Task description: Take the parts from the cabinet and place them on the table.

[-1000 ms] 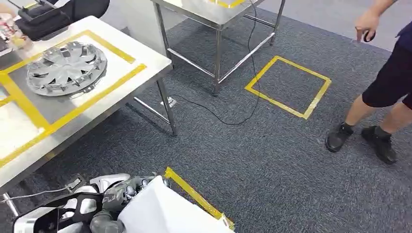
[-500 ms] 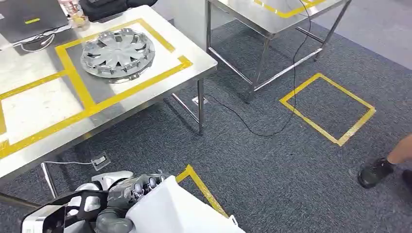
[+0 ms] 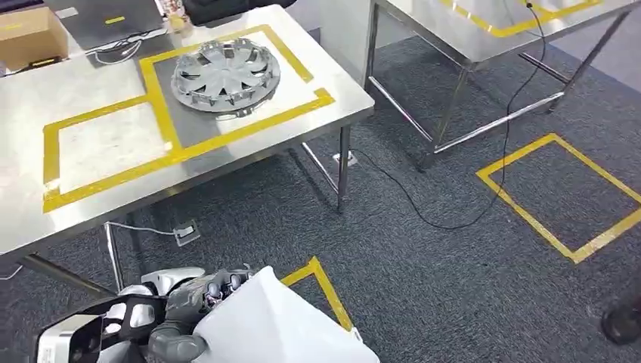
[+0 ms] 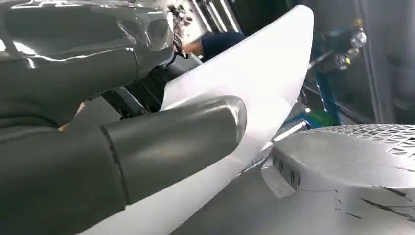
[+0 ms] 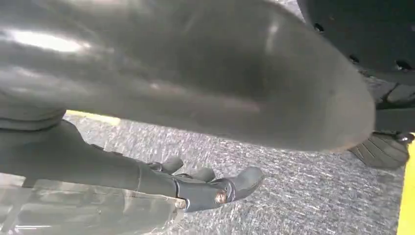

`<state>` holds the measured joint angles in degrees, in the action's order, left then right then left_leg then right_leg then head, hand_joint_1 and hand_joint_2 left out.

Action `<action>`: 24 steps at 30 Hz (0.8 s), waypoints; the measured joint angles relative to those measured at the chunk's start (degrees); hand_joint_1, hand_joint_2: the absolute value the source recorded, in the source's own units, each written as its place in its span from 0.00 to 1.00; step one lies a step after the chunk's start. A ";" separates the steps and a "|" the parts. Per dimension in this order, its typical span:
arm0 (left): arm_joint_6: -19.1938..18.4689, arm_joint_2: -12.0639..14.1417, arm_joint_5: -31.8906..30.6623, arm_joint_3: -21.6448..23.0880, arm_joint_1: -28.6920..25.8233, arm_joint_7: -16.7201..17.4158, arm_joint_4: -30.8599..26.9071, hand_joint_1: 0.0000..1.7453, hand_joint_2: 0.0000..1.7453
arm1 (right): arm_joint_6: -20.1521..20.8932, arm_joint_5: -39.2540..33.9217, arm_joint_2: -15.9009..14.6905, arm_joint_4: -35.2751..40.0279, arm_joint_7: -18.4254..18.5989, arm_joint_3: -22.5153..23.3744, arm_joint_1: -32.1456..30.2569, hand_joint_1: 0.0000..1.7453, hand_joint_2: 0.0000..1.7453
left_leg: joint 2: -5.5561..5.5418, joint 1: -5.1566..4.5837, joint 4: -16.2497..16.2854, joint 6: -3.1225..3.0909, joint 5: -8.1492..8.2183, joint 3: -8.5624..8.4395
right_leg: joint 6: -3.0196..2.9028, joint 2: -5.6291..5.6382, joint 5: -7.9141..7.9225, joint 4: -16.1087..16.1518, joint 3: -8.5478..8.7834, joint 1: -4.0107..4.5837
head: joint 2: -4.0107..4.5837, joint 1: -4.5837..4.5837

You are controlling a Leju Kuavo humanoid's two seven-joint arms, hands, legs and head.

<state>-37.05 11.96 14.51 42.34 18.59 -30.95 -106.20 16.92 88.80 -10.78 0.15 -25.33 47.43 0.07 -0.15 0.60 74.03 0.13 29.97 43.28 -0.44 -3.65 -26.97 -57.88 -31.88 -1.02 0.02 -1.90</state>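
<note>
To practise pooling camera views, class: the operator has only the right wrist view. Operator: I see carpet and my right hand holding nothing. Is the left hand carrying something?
Observer: Yes, the left hand grips a white part by its edge.
Operator: Is anything lying on the table?
Observer: A silver wheel cover lies inside one yellow-taped square on the table.
Operator: Is there room beside it?
Observer: The neighbouring taped square holds nothing.

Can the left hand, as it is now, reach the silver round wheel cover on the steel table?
Probably not yet. The left hand already grips a large white curved part, and the silver round wheel cover lies across the steel table, with grey carpet between robot and table.
</note>
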 joint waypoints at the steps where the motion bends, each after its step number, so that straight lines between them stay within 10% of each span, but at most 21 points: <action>1: 0.00 0.02 0.00 0.00 0.01 0.00 0.00 1.00 0.00 | 0.00 0.00 0.07 0.00 0.02 0.00 0.05 0.00 0.00 | 0.39 -0.05 -4.31 -0.26 -2.39 -2.18 | 0.05 -0.70 -0.26 0.00 0.32 0.09 | 0.00 0.02; 2: 0.00 0.00 0.00 -0.02 0.08 0.00 0.00 1.00 0.00 | 0.00 0.00 0.13 0.00 0.00 0.00 0.07 0.00 0.00 | 1.64 -0.28 -10.29 -0.84 -5.06 -5.38 | 0.09 -1.47 -0.50 0.01 0.77 0.23 | 0.00 0.00; 3: 0.00 0.02 0.00 -0.07 0.17 -0.02 0.00 1.00 0.00 | 0.00 0.00 0.22 0.00 0.00 0.00 0.04 0.00 0.00 | 5.10 -0.98 -14.73 -1.71 -5.83 -7.78 | 0.26 -2.06 -0.81 0.07 1.18 0.35 | 0.00 0.04; 4: 0.00 -0.02 0.00 -0.09 0.27 0.00 0.02 1.00 0.00 | 0.00 -0.02 0.31 0.00 0.00 0.00 0.01 0.00 0.00 | 5.86 -1.54 -15.18 -1.81 -5.07 -8.04 | 0.68 -2.66 -1.08 -0.03 1.21 0.95 | 0.00 0.09; 8: 0.00 0.07 0.04 -0.15 0.20 -0.04 -0.02 1.00 0.00 | 0.00 0.00 0.31 0.02 0.00 0.00 0.57 0.00 0.00 | 2.11 -1.30 -16.46 -2.84 -5.67 -9.05 | 1.73 -5.42 -1.70 0.65 2.16 0.99 | 0.00 0.04; 10: -0.02 -0.04 0.07 -0.13 0.45 -0.07 0.05 1.00 0.00 | 0.00 -0.04 0.33 0.00 0.00 0.00 0.55 0.00 0.00 | 0.97 -0.74 -17.39 -3.33 -6.36 -9.54 | 1.66 1.21 -3.37 -3.07 0.59 0.32 | 0.00 0.19; 11: -0.02 -0.18 0.07 -0.09 0.47 -0.09 0.07 1.00 0.00 | 0.00 -0.09 0.31 0.00 0.00 0.02 0.39 0.00 0.00 | 0.09 -0.59 -17.41 -3.36 -6.40 -9.49 | 1.44 2.76 -5.10 -7.45 -1.68 0.29 | 0.00 0.46; 14: -0.18 -0.22 0.46 0.02 0.16 -0.09 0.33 1.00 0.00 | 0.00 0.00 0.11 0.00 0.04 0.00 -0.01 0.00 0.00 | -2.82 -0.52 -17.36 -3.32 -6.36 -9.50 | 2.13 3.42 -7.53 -18.09 -8.26 -0.13 | 0.00 0.55; 16: -0.20 -0.28 0.48 0.00 0.11 -0.09 0.59 1.00 0.00 | 0.15 -0.09 0.13 0.00 0.04 0.00 0.00 0.00 0.00 | -4.83 -0.26 -17.26 -3.05 -6.21 -9.74 | 3.87 3.62 -3.44 -11.79 -6.48 -0.81 | 0.00 0.55; 18: 0.13 -0.28 0.35 -0.11 0.07 0.02 0.68 1.00 0.00 | 0.24 -0.42 0.11 0.00 0.04 0.00 -0.14 0.00 0.00 | -6.43 -0.04 -16.61 -2.36 -5.81 -9.64 | 5.20 6.34 0.80 -1.81 -2.42 -1.72 | 0.00 0.55; 19: 0.57 -0.28 0.11 -0.24 0.02 0.02 0.72 1.00 0.00 | 0.28 -0.59 0.17 -0.02 0.04 0.02 -0.27 0.00 0.00 | -7.28 -0.36 -15.88 -1.71 -5.36 -9.19 | 4.48 7.92 1.08 -0.24 -1.79 -1.41 | 0.00 0.76; 23: 0.96 -0.13 0.22 -0.74 -0.85 0.42 0.79 1.00 0.00 | 0.28 -1.33 0.18 -0.02 0.28 0.04 0.06 0.00 0.00 | -8.96 0.24 -16.13 -0.53 -5.27 -8.85 | 1.91 5.51 1.35 -0.09 -1.29 -1.22 | 0.00 0.61; 24: 0.90 -0.11 0.48 -0.85 -1.02 0.79 0.79 1.00 0.00 | 0.28 -1.62 0.17 -0.02 0.66 0.04 0.05 0.00 0.00 | -6.62 0.19 -15.25 -0.30 -4.80 -8.76 | 1.50 4.75 1.33 0.00 -1.15 -1.32 | 0.00 0.57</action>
<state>-36.15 11.85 14.99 41.48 17.57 -30.16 -105.42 17.20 87.19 -10.60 0.13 -24.67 47.47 0.12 -6.78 0.79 58.78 -0.17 25.17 34.52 1.07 1.10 -25.64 -57.88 -33.03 -2.33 0.02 -1.33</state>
